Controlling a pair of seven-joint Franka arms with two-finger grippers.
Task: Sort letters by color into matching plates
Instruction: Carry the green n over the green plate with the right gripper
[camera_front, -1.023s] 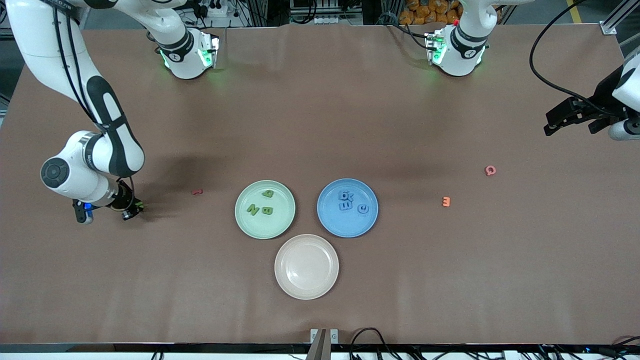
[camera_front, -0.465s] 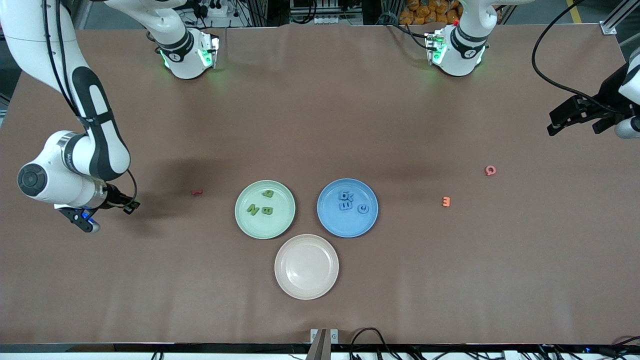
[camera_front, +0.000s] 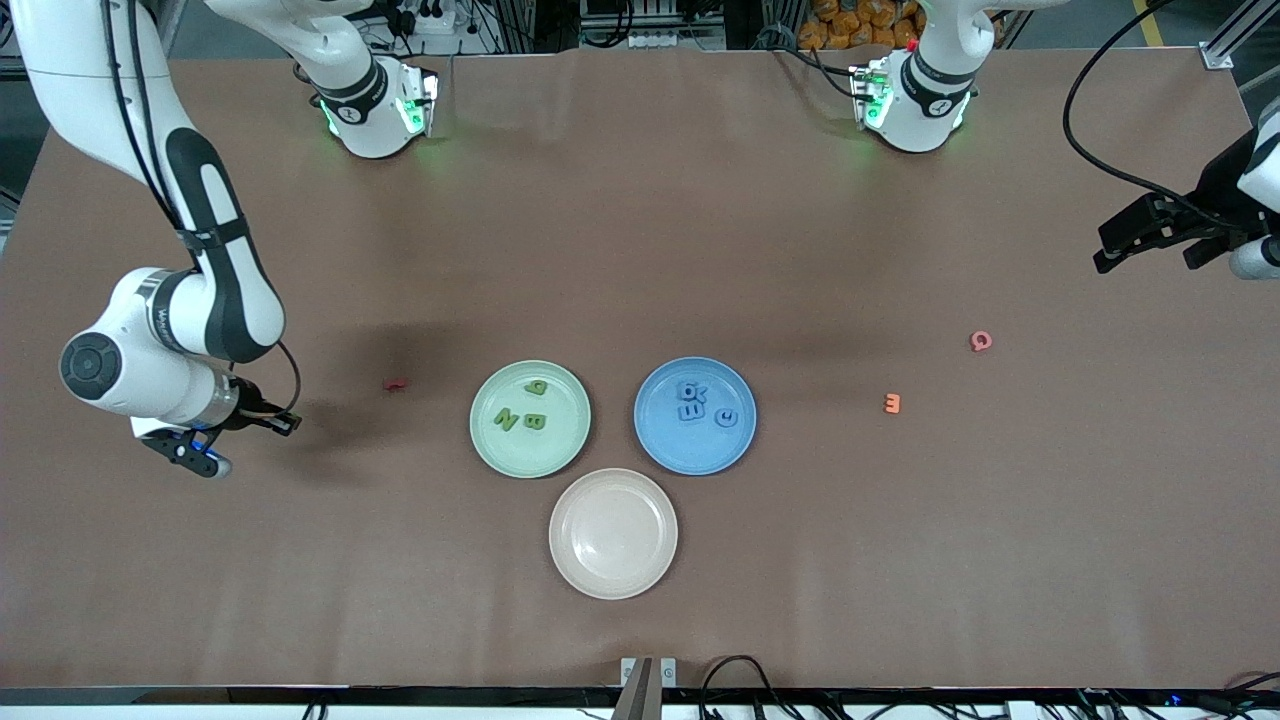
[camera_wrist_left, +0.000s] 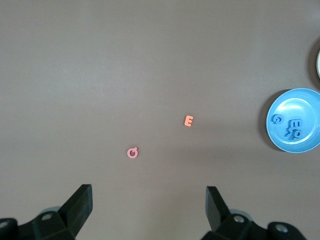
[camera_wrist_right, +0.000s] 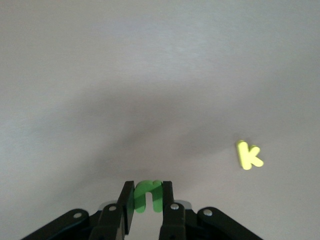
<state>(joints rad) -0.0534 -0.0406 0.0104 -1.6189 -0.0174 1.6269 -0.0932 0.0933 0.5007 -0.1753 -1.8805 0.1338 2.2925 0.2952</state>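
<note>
My right gripper (camera_wrist_right: 148, 194) is shut on a small green letter (camera_wrist_right: 148, 196), clamped between its two fingers. In the front view that gripper (camera_front: 286, 423) is low over the table at the right arm's end, apart from the pale green plate (camera_front: 482, 440). That plate holds three green letters (camera_front: 527, 410). Beside it, the blue plate (camera_front: 700, 462) holds several blue letters (camera_front: 692, 400). My left gripper (camera_front: 1142, 260) waits open in the air at the left arm's end. In the left wrist view it (camera_wrist_left: 149, 200) has nothing between its fingers.
A beige plate (camera_front: 613, 533) lies empty, nearer the front camera than the other two. A red letter (camera_front: 396, 384) lies between my right gripper and the green plate. An orange E (camera_front: 893, 403) and a pink Q (camera_front: 981, 341) lie toward the left arm's end. A yellow k (camera_wrist_right: 248, 155) shows near my right gripper.
My right arm swung toward its end of the table, then came back a little toward the plates, still holding the green letter. The left gripper shifted only slightly.
</note>
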